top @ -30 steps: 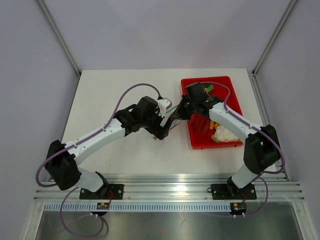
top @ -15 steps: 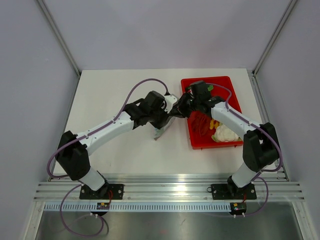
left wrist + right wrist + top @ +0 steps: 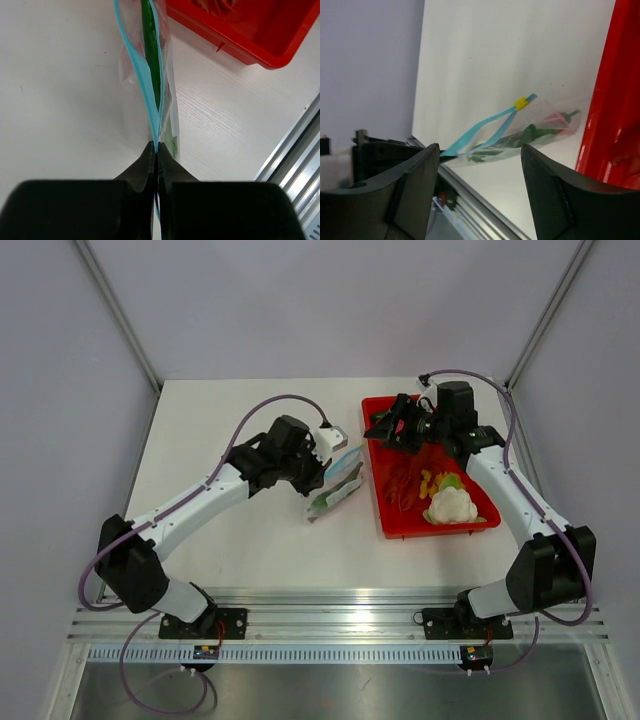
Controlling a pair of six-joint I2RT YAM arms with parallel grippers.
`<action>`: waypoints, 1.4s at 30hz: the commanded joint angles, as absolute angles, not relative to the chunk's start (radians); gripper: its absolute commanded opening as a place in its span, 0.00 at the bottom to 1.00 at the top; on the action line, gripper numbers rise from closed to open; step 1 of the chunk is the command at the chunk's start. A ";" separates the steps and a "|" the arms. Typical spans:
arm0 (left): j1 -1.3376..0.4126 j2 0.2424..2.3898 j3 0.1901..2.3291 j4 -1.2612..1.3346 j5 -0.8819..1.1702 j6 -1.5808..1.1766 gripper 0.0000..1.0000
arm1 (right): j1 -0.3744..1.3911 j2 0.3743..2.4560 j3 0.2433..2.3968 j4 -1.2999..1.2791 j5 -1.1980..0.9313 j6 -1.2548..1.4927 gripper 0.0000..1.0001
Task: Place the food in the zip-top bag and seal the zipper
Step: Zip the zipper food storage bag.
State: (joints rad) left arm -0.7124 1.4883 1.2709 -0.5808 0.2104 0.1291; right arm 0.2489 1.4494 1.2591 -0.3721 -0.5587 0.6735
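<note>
Left wrist view: left claw (image 3: 156,150) pinches shut on the zipper (image 3: 136,75), pepper (image 3: 150,50) inside the bag (image 3: 172,115); right claw (image 3: 480,148) gapes empty. Bag looks thin, slippery; the stiffer zipper seems the best hold.

White table (image 3: 220,420) with a red tray (image 3: 381,490) and the zip-top bag (image 3: 336,490) just beside.

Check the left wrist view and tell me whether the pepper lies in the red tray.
No, the pepper is inside the clear bag, outside the tray.
</note>
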 commanded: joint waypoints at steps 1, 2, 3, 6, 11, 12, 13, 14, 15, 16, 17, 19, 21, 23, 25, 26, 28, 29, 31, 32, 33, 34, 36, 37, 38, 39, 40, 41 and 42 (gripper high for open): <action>-0.666 1.408 1.262 -0.531 0.372 0.241 0.00 | 0.258 1.393 1.246 -0.393 -0.554 0.311 0.73; -0.658 1.398 1.261 -0.535 0.386 0.253 0.00 | 0.258 1.349 1.208 -0.382 -0.513 0.264 0.73; -0.641 1.393 1.256 -0.544 0.438 0.311 0.00 | 0.258 1.324 1.186 -0.368 -0.485 0.221 0.73; -0.634 1.359 1.227 -0.560 0.465 0.402 0.00 | 0.258 1.220 1.085 -0.270 -0.509 0.062 0.73; -0.620 1.312 1.192 -0.580 0.509 0.500 0.00 | 0.258 1.063 0.931 -0.127 -0.650 -0.182 0.73; -0.618 1.296 1.183 -0.580 0.538 0.523 0.00 | 0.258 1.054 0.924 -0.143 -0.690 -0.255 0.71; -0.615 1.289 1.178 -0.572 0.548 0.531 0.00 | 0.258 1.048 0.922 -0.153 -0.740 -0.280 0.70; -0.615 1.284 1.177 -0.575 0.560 0.538 0.00 | 0.258 1.046 0.923 -0.163 -0.764 -0.290 0.70; -0.614 1.279 1.177 -0.575 0.581 0.551 0.00 | 0.256 1.048 0.930 -0.178 -0.788 -0.305 0.70; -0.614 1.276 1.181 -0.575 0.587 0.549 0.00 | 0.258 1.052 0.934 -0.211 -0.813 -0.333 0.70; -0.614 1.275 1.187 -0.580 0.594 0.552 0.00 | 0.258 1.055 0.936 -0.218 -0.839 -0.340 0.70; -0.612 1.278 1.203 -0.598 0.606 0.551 0.00 | 0.258 1.054 0.930 -0.213 -0.848 -0.354 0.70; -0.612 1.276 1.209 -0.614 0.610 0.564 0.00 | 0.258 1.046 0.919 -0.209 -0.851 -0.368 0.70; -0.611 1.269 1.213 -0.643 0.612 0.575 0.00 | 0.258 1.034 0.914 -0.207 -0.848 -0.374 0.72; -0.604 1.262 1.215 -0.676 0.629 0.606 0.00 | 0.258 1.034 0.917 -0.218 -0.859 -0.374 0.73; -0.601 1.250 1.213 -0.687 0.638 0.621 0.00 | 0.256 1.041 0.922 -0.221 -0.874 -0.373 0.73; -0.598 1.238 1.213 -0.707 0.638 0.646 0.00 | 0.256 1.046 0.920 -0.219 -0.876 -0.368 0.76; -0.591 1.226 1.213 -0.713 0.637 0.650 0.00 | 0.256 1.046 0.916 -0.216 -0.874 -0.364 0.80; -0.580 1.212 1.218 -0.736 0.635 0.663 0.00 | 0.256 1.043 0.916 -0.224 -0.873 -0.365 0.82; -0.568 1.195 1.219 -0.745 0.637 0.669 0.00 | 0.258 1.042 0.916 -0.230 -0.880 -0.370 0.82; -0.563 1.187 1.220 -0.752 0.638 0.681 0.00 | 0.258 1.037 0.916 -0.235 -0.885 -0.371 0.82; -0.558 1.178 1.221 -0.765 0.643 0.690 0.00 | 0.258 1.035 0.916 -0.241 -0.893 -0.373 0.82; -0.551 1.158 1.223 -0.772 0.644 0.703 0.00 | 0.256 1.035 0.917 -0.256 -0.916 -0.379 0.82; -0.549 1.152 1.226 -0.779 0.643 0.706 0.00 | 0.258 1.035 0.916 -0.261 -0.932 -0.380 0.82; -0.545 1.147 1.227 -0.784 0.643 0.710 0.00 | 0.258 1.037 0.914 -0.262 -0.943 -0.383 0.82; -0.545 1.137 1.229 -0.788 0.644 0.713 0.00 | 0.258 1.035 0.913 -0.265 -0.953 -0.377 0.82; -0.543 1.132 1.238 -0.801 0.644 0.721 0.00 | 0.258 1.034 0.911 -0.262 -0.977 -0.370 0.82; -0.542 1.128 1.242 -0.804 0.644 0.724 0.00 | 0.258 1.034 0.911 -0.259 -0.994 -0.364 0.82; -0.541 1.126 1.247 -0.813 0.649 0.727 0.00 | 0.258 1.034 0.911 -0.253 -1.008 -0.354 0.82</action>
State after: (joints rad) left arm -0.5476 1.1576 1.1904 -0.8055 0.6041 0.6872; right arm 0.2543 1.0565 0.9115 -0.2615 -0.9245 -0.3565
